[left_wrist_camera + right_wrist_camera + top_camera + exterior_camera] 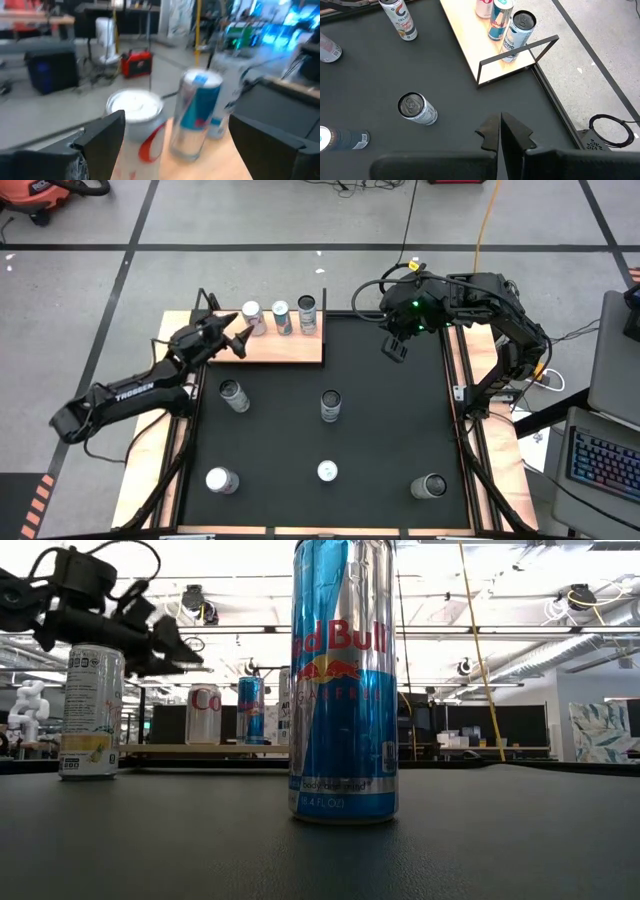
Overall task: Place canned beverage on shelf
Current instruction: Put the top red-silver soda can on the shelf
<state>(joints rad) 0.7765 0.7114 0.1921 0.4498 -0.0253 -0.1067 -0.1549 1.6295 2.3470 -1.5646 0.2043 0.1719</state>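
The shelf (285, 345), a light-wood board with thin black uprights, lies at the mat's far left corner. Three cans stand along its far edge: a white and red can (252, 317), a blue can (282, 316) and a pale can (307, 310). My left gripper (243, 341) is open over the shelf's left part, just short of the white and red can (136, 122). Its fingers stand apart from that can and touch nothing. My right gripper (397, 348) is shut and empty above the mat's far right part; it also shows in the right wrist view (500, 122).
Several more cans stand or lie on the black mat (380, 430): at the left (233, 394), centre (330, 405), near left (221, 480), near centre (327, 471) and near right (430, 486). The shelf's black upright frame (520, 62) borders its right end.
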